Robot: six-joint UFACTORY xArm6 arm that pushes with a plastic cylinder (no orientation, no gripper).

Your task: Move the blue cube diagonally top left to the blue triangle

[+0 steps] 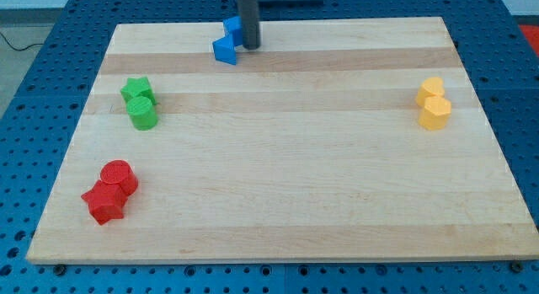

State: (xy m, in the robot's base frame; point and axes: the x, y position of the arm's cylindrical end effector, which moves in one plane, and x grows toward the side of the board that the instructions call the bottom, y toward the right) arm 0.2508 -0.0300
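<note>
Two blue blocks sit at the view's top, left of centre. The lower one, the blue triangle [225, 50], lies just below and left of the blue cube [232, 27], and the two touch. My rod comes down from the top edge and my tip [248, 47] rests on the board just right of both blue blocks, close against them. The rod hides part of the cube's right side.
The wooden board [278, 218] lies on a blue perforated table. A green star-like block [135, 91] and a green cylinder [143, 113] sit at the left. A red cylinder [119, 176] and a red star-like block [104, 201] sit at the bottom left. Two yellow blocks [434, 103] sit at the right.
</note>
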